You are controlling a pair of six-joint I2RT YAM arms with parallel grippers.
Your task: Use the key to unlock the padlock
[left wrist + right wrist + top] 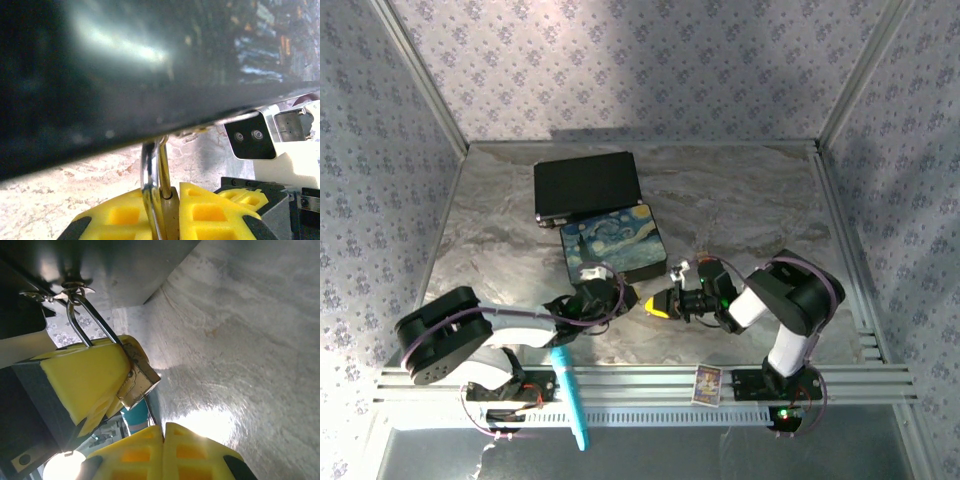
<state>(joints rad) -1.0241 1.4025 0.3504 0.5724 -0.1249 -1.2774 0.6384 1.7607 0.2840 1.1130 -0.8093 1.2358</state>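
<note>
Insertion step: clamping padlock [137, 377] in left gripper [167, 205] at box's [615, 245] front edge, pinching key [148, 408] at keyway in closed right gripper [162, 432]; next, likely seat fully, then twist.

Top external: mounted high at the near side, facing down and forward, whole table [740, 200] in view; left wrist: low, very close, facing the box [125, 75] edge and padlock [169, 212]; right wrist: low, close, facing the same padlock from the opposite side; all views share box and table.
</note>
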